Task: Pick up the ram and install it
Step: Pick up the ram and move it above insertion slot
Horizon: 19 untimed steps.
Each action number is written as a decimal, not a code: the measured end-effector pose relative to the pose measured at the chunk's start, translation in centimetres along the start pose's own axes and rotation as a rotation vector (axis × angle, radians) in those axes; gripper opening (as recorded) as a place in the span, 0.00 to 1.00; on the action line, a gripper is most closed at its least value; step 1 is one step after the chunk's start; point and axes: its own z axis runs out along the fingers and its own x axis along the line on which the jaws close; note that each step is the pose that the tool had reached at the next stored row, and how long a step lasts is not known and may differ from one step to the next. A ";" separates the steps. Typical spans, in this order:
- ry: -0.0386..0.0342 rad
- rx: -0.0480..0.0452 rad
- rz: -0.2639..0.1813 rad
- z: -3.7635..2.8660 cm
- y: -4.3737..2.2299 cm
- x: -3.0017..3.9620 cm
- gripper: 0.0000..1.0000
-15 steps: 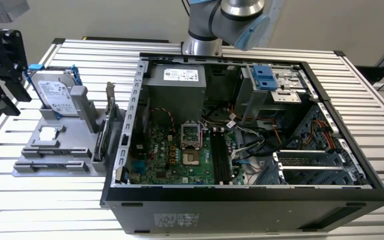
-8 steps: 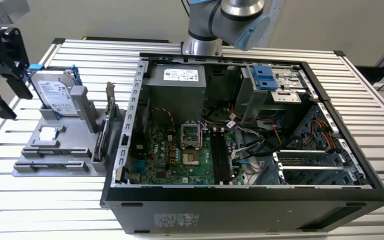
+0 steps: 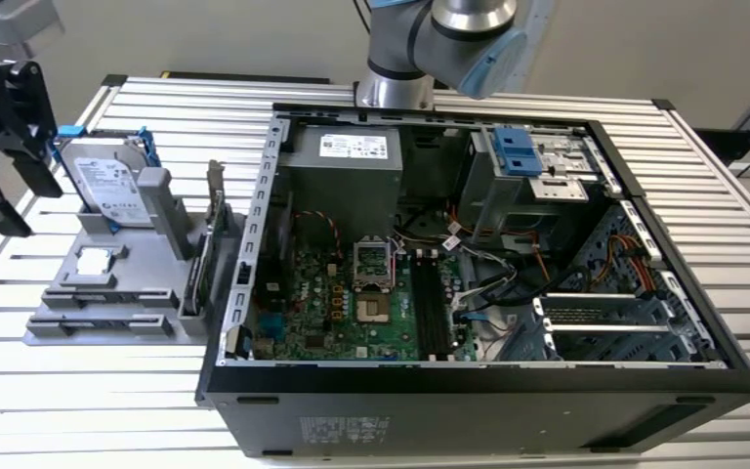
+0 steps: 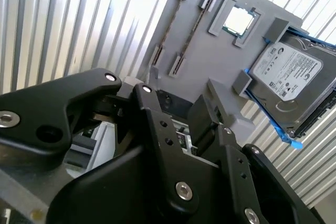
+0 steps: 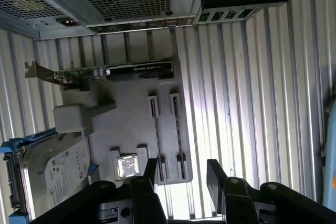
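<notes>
- Your pincer (image 5: 182,174) is apart and empty, hovering over the gray holder (image 5: 126,124) on the counter (image 5: 236,103).
- The ram (image 5: 177,132) stands on edge there, its long axis in line with the gap between the fingers (image 5: 214,174).

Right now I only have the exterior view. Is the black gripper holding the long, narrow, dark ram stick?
Observer: No. In the first wrist view the gripper is open and holds nothing.
Operator: Where is the ram, then?
Observer: Two dark ram sticks stand on edge, side by side, in slots of the flat grey holder.
Operator: What sits next to them?
Observer: A square silver processor chip, in its own recess of that holder.
</notes>
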 end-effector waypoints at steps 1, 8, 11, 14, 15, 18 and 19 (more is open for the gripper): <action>0.0001 0.0000 -0.004 0.06 0.00 0.00 1.00; 0.0004 0.0002 -0.027 0.58 0.00 0.00 1.00; 0.0004 0.0003 -0.030 0.77 0.00 0.00 1.00; 0.0003 0.0004 -0.031 0.93 0.00 0.00 1.00; 0.0003 0.0004 -0.031 1.00 0.00 0.00 1.00; 0.0004 0.0004 -0.033 1.26 0.00 0.00 1.00; 0.0004 0.0004 -0.033 1.35 0.00 0.01 1.00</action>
